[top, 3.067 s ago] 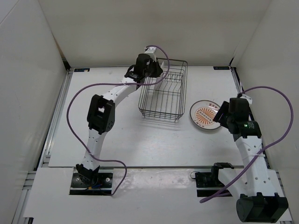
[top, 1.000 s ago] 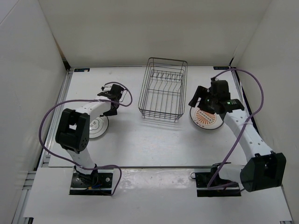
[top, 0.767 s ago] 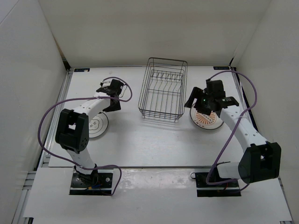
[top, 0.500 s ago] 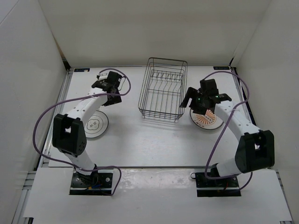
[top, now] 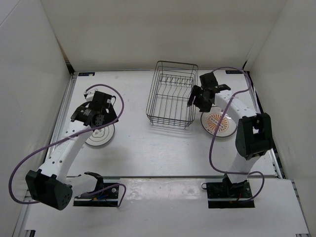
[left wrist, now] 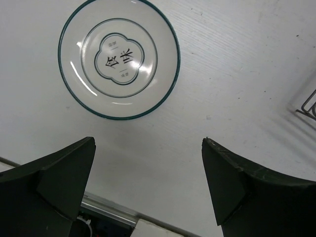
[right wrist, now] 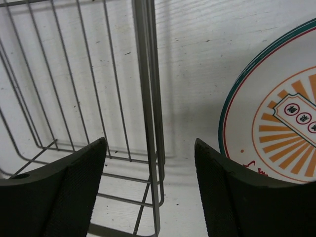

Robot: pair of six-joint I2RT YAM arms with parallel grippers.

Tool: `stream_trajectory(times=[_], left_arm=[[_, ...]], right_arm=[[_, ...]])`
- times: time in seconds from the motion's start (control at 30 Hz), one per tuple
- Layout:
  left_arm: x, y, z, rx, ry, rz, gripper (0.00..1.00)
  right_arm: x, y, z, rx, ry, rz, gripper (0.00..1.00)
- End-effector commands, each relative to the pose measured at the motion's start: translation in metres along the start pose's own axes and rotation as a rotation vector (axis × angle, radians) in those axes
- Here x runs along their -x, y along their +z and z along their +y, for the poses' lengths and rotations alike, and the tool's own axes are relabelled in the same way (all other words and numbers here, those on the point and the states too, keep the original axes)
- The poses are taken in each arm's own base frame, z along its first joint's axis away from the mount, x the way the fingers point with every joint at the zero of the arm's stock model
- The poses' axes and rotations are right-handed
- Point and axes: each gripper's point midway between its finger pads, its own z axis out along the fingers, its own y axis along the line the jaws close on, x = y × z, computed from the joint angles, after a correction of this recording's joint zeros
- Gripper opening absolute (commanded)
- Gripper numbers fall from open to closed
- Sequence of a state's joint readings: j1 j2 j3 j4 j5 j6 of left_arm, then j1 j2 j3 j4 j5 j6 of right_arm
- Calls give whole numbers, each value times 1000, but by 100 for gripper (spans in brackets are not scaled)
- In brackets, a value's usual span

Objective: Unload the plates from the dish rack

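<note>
The dish rack [top: 172, 94] of dark wire stands mid-table with no plate showing in it. One white plate with an orange radiating centre [top: 218, 123] lies flat on the table to its right. Another white plate [left wrist: 118, 58], teal-rimmed with a dark emblem, lies flat on the left [top: 100, 136]. My left gripper [left wrist: 148, 143] hangs open above the table just beside that plate, holding nothing. My right gripper [right wrist: 150, 143] is open, its jaws either side of the rack's right rim wire [right wrist: 148, 98], with the orange plate [right wrist: 276, 123] just to its right.
White walls enclose the table on three sides. A metal rail [left wrist: 108, 215] runs along the table's left edge, under my left gripper. Purple cables loop off both arms. A corner of the rack [left wrist: 308, 103] shows at the right of the left wrist view.
My left arm has folded back toward the near left, its gripper now over the left plate. My right gripper has moved from above the orange plate to the rack's right side.
</note>
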State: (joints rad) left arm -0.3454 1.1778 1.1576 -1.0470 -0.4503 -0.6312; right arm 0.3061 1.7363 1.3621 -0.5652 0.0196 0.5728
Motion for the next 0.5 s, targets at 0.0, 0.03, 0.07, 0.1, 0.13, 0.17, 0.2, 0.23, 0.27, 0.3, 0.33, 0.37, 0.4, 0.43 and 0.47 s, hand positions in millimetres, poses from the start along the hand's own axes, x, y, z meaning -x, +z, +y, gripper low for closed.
stream_trajectory(times=[0.0,0.03,0.07,0.1,0.13,0.17,0.2,0.23,0.27,0.3,0.33,0.37,0.4,0.43,0.47], left_arm=[[1,-5,13,1,-34,-5,99],[2,-6,16,5,-27,-6,99],[4,-7,18,9,-27,-14,99],[4,-8,21,16,-24,-10,99],[3,-7,23,22,-18,-5,99],[5,-7,25,25,-18,-6,99],[6,-7,26,26,-5,-8,99],[5,-6,26,29,4,-4,99],[6,-7,26,26,7,-5,99],[8,-8,25,26,11,-9,99],[7,-7,25,27,23,-6,99],[7,-6,25,27,31,-1,99],[6,-5,25,29,43,4,99],[7,-5,24,26,46,5,99],[7,-5,24,26,50,7,99]], right_arm=[[-4,4,-7,-91,-14,44,73],[-6,6,-8,-102,-16,54,70],[-4,6,-5,-102,-23,55,67],[-7,9,-3,-101,-33,70,63],[-10,12,-2,-94,-56,76,56],[-13,15,-3,-101,-57,87,52],[-15,18,-4,-103,-63,87,49],[-17,18,-2,-106,-81,90,46],[-19,18,-2,-110,-94,94,44],[-24,19,-3,-114,-104,105,44],[-25,20,-3,-113,-118,102,42],[-24,18,1,-102,-135,91,41],[-31,18,-1,-103,-150,105,39],[-33,17,-1,-100,-158,107,37],[-34,17,1,-90,-186,103,32]])
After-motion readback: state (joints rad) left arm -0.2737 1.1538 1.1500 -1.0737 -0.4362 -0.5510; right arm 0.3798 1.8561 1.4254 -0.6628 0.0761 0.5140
